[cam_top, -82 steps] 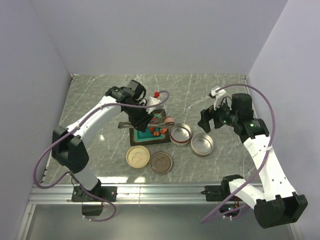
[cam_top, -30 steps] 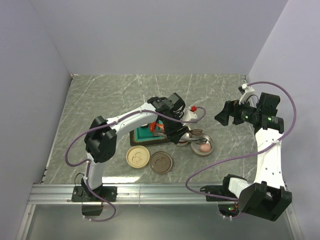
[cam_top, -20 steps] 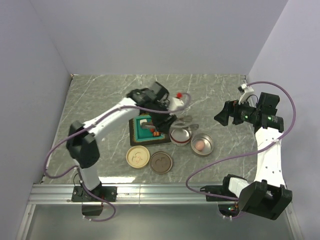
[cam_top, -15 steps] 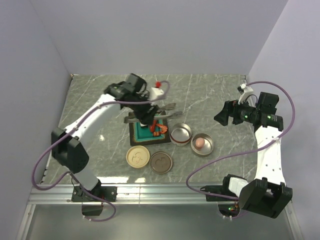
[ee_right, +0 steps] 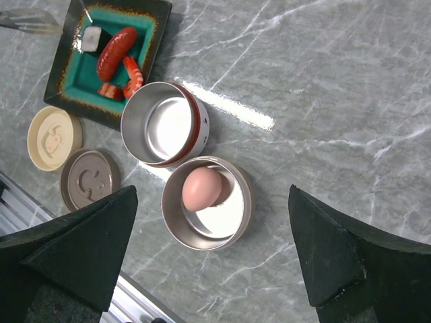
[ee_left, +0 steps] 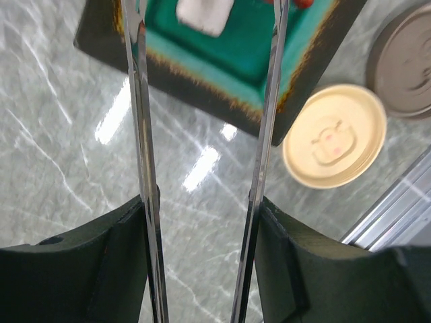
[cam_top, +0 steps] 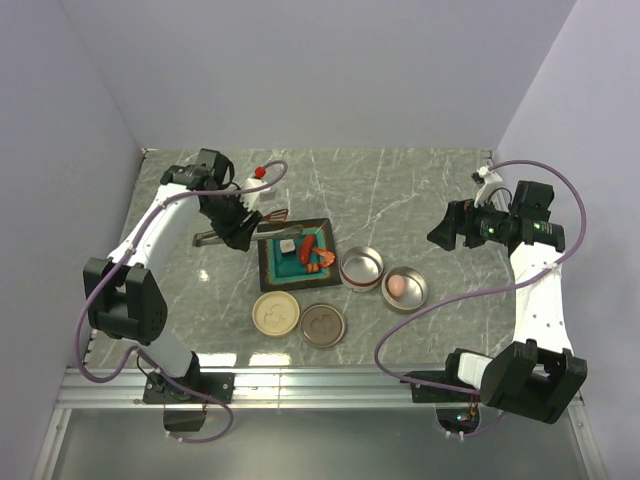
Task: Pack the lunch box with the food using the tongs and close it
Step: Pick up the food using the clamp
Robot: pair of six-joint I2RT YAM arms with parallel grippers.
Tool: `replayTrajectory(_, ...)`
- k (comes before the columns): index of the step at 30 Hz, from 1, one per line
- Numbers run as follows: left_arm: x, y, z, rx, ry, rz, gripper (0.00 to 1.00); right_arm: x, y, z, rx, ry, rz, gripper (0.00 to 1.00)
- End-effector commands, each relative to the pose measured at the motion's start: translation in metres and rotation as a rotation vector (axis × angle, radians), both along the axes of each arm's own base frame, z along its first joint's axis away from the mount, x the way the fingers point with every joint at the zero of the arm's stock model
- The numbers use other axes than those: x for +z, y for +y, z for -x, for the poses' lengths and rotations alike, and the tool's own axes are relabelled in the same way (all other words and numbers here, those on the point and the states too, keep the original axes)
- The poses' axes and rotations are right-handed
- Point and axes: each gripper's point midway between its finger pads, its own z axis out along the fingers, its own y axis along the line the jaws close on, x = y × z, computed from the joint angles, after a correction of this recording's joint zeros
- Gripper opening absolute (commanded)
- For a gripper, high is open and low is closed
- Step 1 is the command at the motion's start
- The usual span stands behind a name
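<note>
Grey marble-look table (cam_top: 420,190), pale walls (cam_top: 300,80). Tongs (ee_left: 268,101) are gripped across both arms by the left gripper (ee_left: 202,256), jaws part-closed. The tong arms stand apart, reaching over the teal tray (ee_left: 202,87) toward the white cube (ee_left: 205,13), nothing seen clamped. Sausage (ee_right: 116,52) and shrimp (ee_right: 132,74) lie beside the cube. The egg (ee_right: 202,189) is already in one steel tin (ee_right: 229,222); the red-banded tin (ee_right: 168,128) alongside is empty. Cube is best straddled squarely, then squeezed gently: smooth tips are judged likely to slip. Right gripper (cam_top: 442,234) is held fully open, empty, well apart.
</note>
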Motion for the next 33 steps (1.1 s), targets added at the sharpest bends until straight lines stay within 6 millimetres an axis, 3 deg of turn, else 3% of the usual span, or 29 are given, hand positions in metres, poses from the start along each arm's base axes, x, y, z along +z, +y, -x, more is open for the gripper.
replayTrajectory(1, -0.010, 0.008, 0.002, -0.061, -0.009, -0.038, 0.60, 0.016, -0.002, -0.003, 0.012, -0.048, 0.017, 1.00)
replayTrajectory(9, -0.043, 0.026, -0.008, -0.110, -0.025, -0.153, 0.60, 0.013, -0.002, -0.003, 0.016, -0.032, 0.013, 1.00)
replayTrajectory(22, -0.060, 0.024, -0.022, -0.132, 0.002, -0.172, 0.59, 0.009, -0.004, -0.003, 0.018, -0.029, 0.029, 1.00)
replayTrajectory(25, -0.058, 0.023, -0.025, -0.132, -0.006, -0.171, 0.54, 0.010, -0.004, -0.002, 0.018, -0.031, 0.031, 1.00)
replayTrajectory(29, -0.048, 0.019, -0.023, -0.132, -0.010, -0.148, 0.36, 0.011, -0.004, -0.002, 0.016, -0.033, 0.031, 1.00)
replayTrajectory(33, -0.026, 0.013, -0.019, -0.134, -0.036, -0.116, 0.29, 0.012, -0.002, -0.002, 0.021, -0.033, 0.020, 1.00)
